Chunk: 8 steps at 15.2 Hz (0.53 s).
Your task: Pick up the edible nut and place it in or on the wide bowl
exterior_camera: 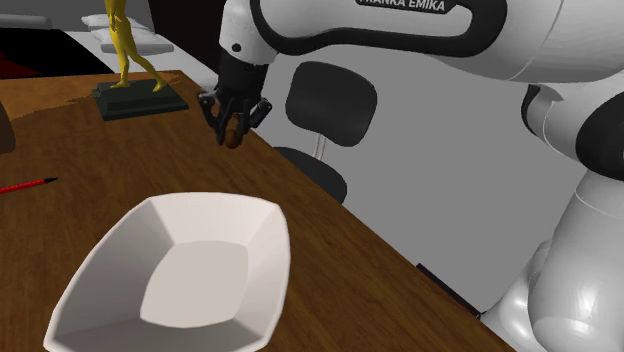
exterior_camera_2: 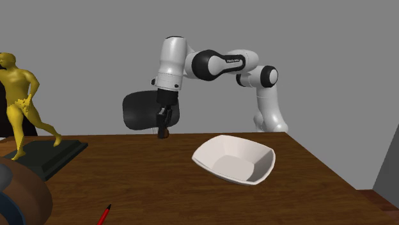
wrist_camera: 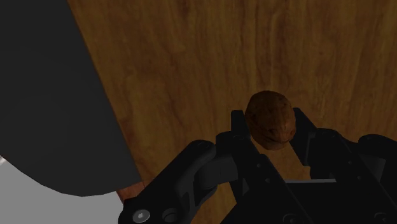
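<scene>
Holding the brown nut (wrist_camera: 270, 119) tight, the black gripper (exterior_camera: 232, 126) has its two fingers pressed on it, one on each side. The wrist view shows this best: the nut sits right between the fingers, with the wooden table (exterior_camera: 120, 160) behind it.

In the shoulder view the nut is in the upper middle of the frame, close to the table's edge. It looks like it is lifted a little bit off the wood, but I cannot tell for sure.

The white bowl (exterior_camera: 270, 230) is in the lower left of that frame. It is wide, and it has nothing in it. It is well apart from the nut. In the second exterior view the nut hangs left of the middle, and the bowl sits lower and to the right of the middle.

So I think the first part is done: the nut is grabbed. The next parts are not yet done. The arm has to carry the nut over the bowl, go down, and let go.

A yellow statue (exterior_camera: 125, 45) stands in the upper left of the shoulder view, and a red pencil (exterior_camera: 25, 186) lies at the left edge. Both are off to the side and not between the nut and the bowl.
</scene>
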Each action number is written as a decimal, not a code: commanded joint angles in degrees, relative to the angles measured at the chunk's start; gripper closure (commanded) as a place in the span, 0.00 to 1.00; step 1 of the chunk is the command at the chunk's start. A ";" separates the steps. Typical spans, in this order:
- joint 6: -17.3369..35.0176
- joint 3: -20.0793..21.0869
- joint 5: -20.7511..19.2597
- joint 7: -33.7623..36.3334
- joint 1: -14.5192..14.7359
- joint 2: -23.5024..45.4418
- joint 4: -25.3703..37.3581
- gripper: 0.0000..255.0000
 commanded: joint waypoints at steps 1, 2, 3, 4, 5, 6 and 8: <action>-1.69 0.01 -0.06 0.00 0.07 0.15 1.80 1.00; -2.57 0.03 -0.19 0.08 0.19 0.40 2.92 1.00; -3.47 0.05 -0.32 0.16 0.32 0.68 4.08 1.00; -4.38 0.07 -0.47 0.24 0.46 0.99 5.28 1.00; -5.31 0.09 -0.63 0.33 0.62 1.31 6.52 1.00; -6.25 0.11 -0.80 0.42 0.79 1.67 7.80 1.00; -8.19 0.15 -1.18 0.62 1.17 2.48 10.51 1.00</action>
